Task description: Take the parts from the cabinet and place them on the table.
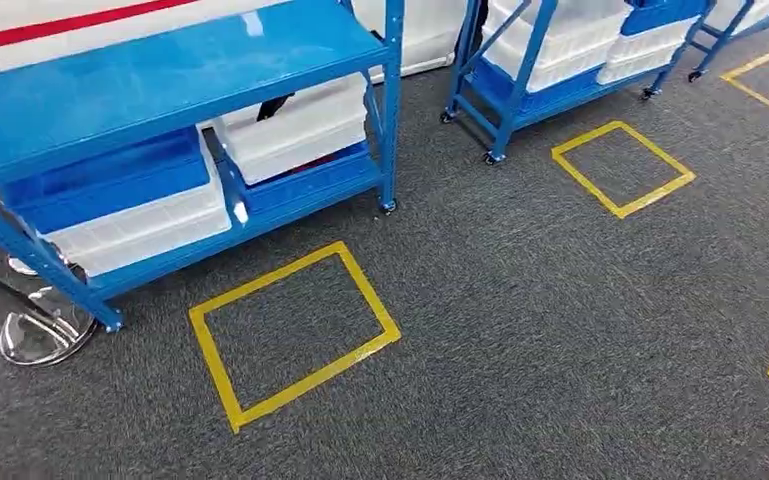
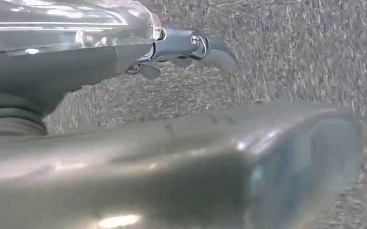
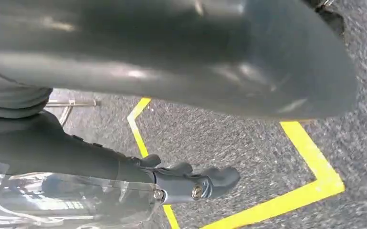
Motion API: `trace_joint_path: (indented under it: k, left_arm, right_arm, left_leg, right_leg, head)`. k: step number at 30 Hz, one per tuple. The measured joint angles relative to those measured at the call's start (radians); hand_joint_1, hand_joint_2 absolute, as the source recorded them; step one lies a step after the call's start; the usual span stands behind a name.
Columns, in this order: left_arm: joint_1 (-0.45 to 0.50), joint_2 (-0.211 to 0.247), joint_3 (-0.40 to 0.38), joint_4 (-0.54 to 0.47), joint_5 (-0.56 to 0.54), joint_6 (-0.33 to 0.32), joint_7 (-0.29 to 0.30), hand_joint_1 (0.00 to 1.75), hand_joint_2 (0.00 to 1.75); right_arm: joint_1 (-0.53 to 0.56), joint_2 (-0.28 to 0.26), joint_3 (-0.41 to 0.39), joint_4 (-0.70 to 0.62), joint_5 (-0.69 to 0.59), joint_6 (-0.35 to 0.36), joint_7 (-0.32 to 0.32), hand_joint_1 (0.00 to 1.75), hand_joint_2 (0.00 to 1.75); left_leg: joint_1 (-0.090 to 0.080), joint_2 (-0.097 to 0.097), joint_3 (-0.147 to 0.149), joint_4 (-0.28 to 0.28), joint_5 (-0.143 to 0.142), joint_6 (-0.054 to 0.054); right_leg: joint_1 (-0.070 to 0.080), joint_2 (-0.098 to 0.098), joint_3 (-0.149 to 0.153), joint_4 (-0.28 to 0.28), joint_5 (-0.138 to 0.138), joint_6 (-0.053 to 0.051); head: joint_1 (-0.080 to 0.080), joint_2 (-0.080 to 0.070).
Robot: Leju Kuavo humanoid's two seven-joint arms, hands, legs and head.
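1. Head view looks down on a blue cabinet (image 1: 175,75) standing on grey carpet (image 1: 520,330).
2. White bins (image 1: 295,128) and blue bins (image 1: 110,180) sit on the cabinet's lower shelf; whether parts lie inside them cannot be told.
3. A yellow tape square (image 1: 293,335) marks the carpet just in front of the cabinet's middle.
4. Left robot hand (image 2: 191,50) hangs above the carpet, fingers loosely extended, holding nothing.
5. Right robot hand (image 3: 195,181) hangs over a yellow tape line, fingers loosely extended, holding nothing.
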Motion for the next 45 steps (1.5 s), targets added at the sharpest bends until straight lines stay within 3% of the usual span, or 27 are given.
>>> trace_joint_path:
  k: [1, 3, 5, 6, 7, 9, 11, 12, 13, 14, 16, 17, 19, 21, 22, 26, 27, 28, 29, 31, 32, 33, 36, 37, 41, 43, 45]
  left_arm:
    - [0.0, 0.0, 0.0, 0.0, 0.0, -0.001, 0.002, 0.0, 0.0]
    - [0.001, 0.0, 0.0, 0.0, 0.0, -0.001, 0.005, 0.0, 0.0]
    - [0.001, 0.0, 0.0, 0.0, 0.0, 0.0, 0.011, 0.0, 0.0]
    - [0.0, 0.0, 0.0, 0.0, 0.0, 0.0, 0.014, 0.0, 0.0]
    - [-0.001, 0.0, 0.0, 0.0, 0.0, 0.0, 0.016, 0.0, 0.0]
    - [-0.001, 0.005, 0.0, 0.0, 0.001, 0.0, 0.021, 0.0, 0.0]
    - [0.003, 0.006, 0.0, 0.0, 0.002, 0.001, 0.024, 0.0, 0.0]
    - [0.003, 0.009, 0.0, 0.001, 0.002, 0.002, 0.025, 0.0, 0.0]
    - [0.002, 0.009, 0.0, 0.001, 0.002, 0.003, 0.026, 0.0, 0.0]
    - [-0.001, 0.009, 0.0, 0.002, 0.002, 0.002, 0.027, 0.0, 0.0]
    - [-0.005, 0.01, 0.0, 0.002, 0.002, 0.001, 0.027, 0.0, 0.0]
    - [-0.004, 0.01, 0.0, 0.002, 0.002, 0.001, 0.027, 0.0, 0.0]
    - [-0.002, 0.012, 0.0, 0.002, 0.002, 0.0, 0.029, 0.0, 0.0]
    - [-0.003, 0.015, 0.001, 0.002, 0.003, 0.0, 0.032, 0.0, 0.0]
    - [-0.008, 0.015, 0.001, 0.002, 0.003, 0.0, 0.032, 0.0, 0.0]
    - [0.003, 0.019, 0.001, 0.002, 0.012, -0.003, 0.032, 0.0, 0.0]
    - [0.003, 0.019, 0.002, 0.002, 0.014, -0.003, 0.034, 0.0, 0.0]
    - [0.003, 0.02, 0.002, 0.003, 0.016, -0.004, 0.037, 0.0, 0.0]
    - [0.0, 0.02, 0.002, 0.003, 0.016, -0.004, 0.038, 0.0, 0.0]
    - [-0.005, 0.021, 0.002, 0.004, 0.016, -0.004, 0.044, 0.0, 0.0]
    - [-0.005, 0.021, 0.002, 0.005, 0.016, -0.004, 0.047, 0.0, 0.0]
    - [-0.004, 0.021, 0.002, 0.005, 0.016, -0.003, 0.05, 0.0, 0.0]
    - [-0.004, 0.021, 0.002, 0.006, 0.017, -0.002, 0.058, 0.0, 0.0]
    - [-0.001, 0.021, 0.003, 0.008, 0.017, -0.002, 0.061, 0.0, 0.0]
    - [-0.008, 0.024, 0.003, 0.009, 0.017, -0.001, 0.07, 0.0, 0.0]
    - [-0.009, 0.029, 0.003, 0.01, 0.018, 0.0, 0.075, 0.0, 0.0]
    - [-0.01, 0.03, 0.003, 0.01, 0.017, 0.001, 0.079, 0.0, 0.0]
  right_arm:
    - [0.002, 0.0, -0.003, 0.0, 0.0, 0.001, -0.002, 0.0, 0.0]
    - [0.004, -0.001, -0.005, 0.0, 0.003, 0.007, -0.004, 0.0, 0.0]
    - [0.005, -0.002, -0.005, 0.0, 0.008, 0.012, -0.004, 0.0, 0.0]
    - [0.009, -0.002, -0.006, 0.0, 0.013, 0.014, -0.004, 0.0, 0.0]
    - [0.009, -0.004, -0.007, 0.0, 0.016, 0.014, -0.004, 0.0, 0.0]
    - [0.005, -0.004, -0.008, -0.001, 0.019, 0.014, -0.004, 0.0, 0.0]
    - [0.003, -0.005, -0.008, -0.003, 0.02, 0.014, -0.004, 0.0, 0.0]
    - [0.004, -0.004, -0.008, -0.003, 0.02, 0.014, -0.004, 0.0, 0.0]
    - [0.007, -0.005, -0.008, -0.004, 0.021, 0.014, -0.004, 0.0, 0.0]
    - [0.01, -0.005, -0.008, -0.004, 0.021, 0.014, -0.005, 0.0, 0.0]
    - [0.013, -0.005, -0.009, -0.004, 0.023, 0.016, -0.004, 0.0, 0.0]
    - [0.013, -0.005, -0.009, -0.004, 0.023, 0.016, -0.004, 0.0, 0.0]
    - [0.012, -0.005, -0.01, -0.004, 0.026, 0.017, -0.004, 0.0, 0.0]
    - [0.012, -0.005, -0.01, -0.004, 0.032, 0.018, -0.004, 0.0, 0.0]
    - [0.013, -0.005, -0.011, -0.004, 0.034, 0.018, -0.004, 0.0, 0.0]
    - [-0.002, -0.003, -0.031, -0.008, 0.005, 0.023, -0.017, 0.0, 0.0]
    - [-0.003, -0.003, -0.032, -0.011, 0.005, 0.024, -0.018, 0.0, 0.0]
    - [0.001, -0.003, -0.034, -0.011, 0.007, 0.026, -0.019, 0.0, 0.0]
    - [0.004, -0.003, -0.037, -0.011, 0.01, 0.028, -0.019, 0.0, 0.0]
    - [0.01, -0.003, -0.04, -0.011, 0.011, 0.031, -0.019, 0.0, 0.0]
    - [0.012, -0.003, -0.042, -0.011, 0.011, 0.032, -0.019, 0.0, 0.0]
    - [0.013, -0.003, -0.044, -0.011, 0.013, 0.033, -0.019, 0.0, 0.0]
    - [0.017, -0.003, -0.051, -0.011, 0.015, 0.035, -0.019, 0.0, 0.0]
    - [0.023, -0.003, -0.055, -0.011, 0.017, 0.036, -0.019, 0.0, 0.0]
    - [0.018, -0.003, -0.056, -0.011, 0.021, 0.042, -0.019, 0.0, 0.0]
    - [0.019, -0.003, -0.058, -0.013, 0.027, 0.047, -0.019, 0.0, 0.0]
    - [0.022, -0.003, -0.059, -0.014, 0.032, 0.051, -0.019, 0.0, 0.0]
  left_leg:
    - [-0.001, -0.014, 0.0, 0.0, 0.0, 0.0]
    - [-0.002, -0.042, 0.005, 0.001, -0.001, 0.0]
    - [-0.002, -0.074, 0.011, 0.001, -0.002, -0.002]
    - [-0.002, -0.088, 0.012, 0.002, -0.004, -0.005]
    - [-0.006, -0.095, 0.007, 0.006, -0.006, -0.01]
    - [-0.001, -0.114, -0.001, 0.006, -0.005, -0.02]
    - [-0.002, -0.134, -0.002, 0.002, -0.005, -0.035]
    - [-0.001, -0.099, -0.004, 0.018, -0.016, -0.037]
    - [-0.004, -0.048, -0.024, 0.06, -0.048, -0.04]
    - [-0.002, -0.017, -0.06, 0.135, -0.091, -0.045]
    - [0.004, 0.001, -0.137, 0.292, -0.159, -0.053]
    - [0.006, 0.004, -0.152, 0.322, -0.16, -0.056]
    - [0.009, 0.011, -0.11, 0.241, -0.098, -0.057]
    - [0.008, 0.047, -0.006, 0.051, -0.011, -0.05]
    - [0.002, 0.063, 0.018, 0.002, -0.021, -0.043]
    - [-0.005, 0.046, 0.013, -0.002, -0.024, -0.021]
    - [0.006, 0.04, 0.027, -0.015, -0.014, -0.015]
    - [0.005, 0.035, 0.035, -0.019, -0.017, -0.011]
    - [0.005, 0.032, 0.036, -0.019, -0.019, -0.005]
    - [0.002, 0.023, 0.041, -0.018, -0.025, 0.002]
    - [0.001, 0.017, 0.046, -0.018, -0.03, 0.002]
    - [0.0, 0.009, 0.055, -0.018, -0.036, 0.0]
    - [0.001, -0.007, 0.093, -0.018, -0.06, -0.007]
    - [0.002, -0.008, 0.1, -0.019, -0.072, -0.012]
    - [0.0, -0.011, 0.109, -0.026, -0.093, -0.036]
    - [0.001, -0.004, 0.119, -0.007, -0.108, -0.046]
    - [0.003, 0.003, 0.038, 0.135, -0.157, -0.055]
  right_leg:
    - [0.001, 0.002, -0.034, 0.062, -0.014, -0.001]
    - [0.002, 0.003, -0.039, 0.043, 0.037, -0.006]
    - [0.002, 0.022, 0.035, -0.136, 0.148, -0.017]
    - [0.002, 0.066, 0.074, -0.23, 0.188, -0.023]
    - [0.001, 0.098, 0.079, -0.247, 0.176, -0.023]
    - [0.005, 0.071, 0.079, -0.25, 0.181, -0.024]
    - [0.0, 0.049, 0.084, -0.259, 0.184, -0.036]
    - [-0.002, 0.032, 0.088, -0.265, 0.186, -0.042]
    - [-0.002, 0.022, 0.089, -0.267, 0.185, -0.052]
    - [0.001, 0.007, 0.089, -0.267, 0.184, -0.053]
    - [0.003, -0.026, 0.09, -0.266, 0.18, -0.056]
    - [0.003, -0.04, 0.09, -0.266, 0.179, -0.056]
    - [0.003, -0.065, 0.096, -0.266, 0.175, -0.053]
    - [0.003, -0.088, 0.107, -0.266, 0.169, -0.046]
    - [0.008, -0.089, 0.107, -0.265, 0.164, -0.037]
    - [0.006, -0.104, 0.119, -0.27, 0.158, -0.016]
    - [0.006, -0.093, 0.12, -0.263, 0.153, -0.007]
    - [0.003, -0.047, 0.109, -0.234, 0.139, -0.004]
    - [0.003, -0.014, 0.073, -0.168, 0.103, -0.002]
    - [0.003, 0.002, -0.025, -0.001, 0.038, 0.001]
    - [0.003, 0.002, -0.064, 0.054, 0.033, 0.001]
    - [0.003, 0.002, -0.077, 0.053, 0.061, 0.0]
    - [0.003, 0.003, 0.0, -0.152, 0.214, -0.008]
    - [0.003, 0.009, 0.034, -0.222, 0.233, -0.015]
    - [0.014, 0.011, 0.041, -0.235, 0.198, -0.038]
    - [0.006, 0.009, 0.066, -0.252, 0.189, -0.05]
    - [0.005, 0.002, 0.087, -0.257, 0.174, -0.06]
  head:
    - [0.0, 0.0]
    - [0.0, 0.0]
    - [0.0, 0.0]
    - [0.0, 0.0]
    - [-0.001, 0.0]
    - [-0.001, 0.0]
    - [0.0, 0.0]
    - [0.0, 0.0]
    - [-0.006, 0.0]
    - [-0.009, 0.0]
    - [-0.009, 0.0]
    - [-0.009, 0.0]
    - [-0.009, 0.0]
    - [-0.009, 0.0]
    - [-0.008, 0.0]
    - [-0.008, 0.0]
    - [-0.008, 0.0]
    - [-0.003, 0.0]
    - [-0.004, 0.0]
    - [-0.001, 0.0]
    - [0.0, 0.0]
    - [-0.001, 0.0]
    - [0.0, 0.0]
    - [0.0, 0.0]
    - [-0.004, 0.0]
    - [-0.006, 0.0]
    - [-0.011, 0.0]
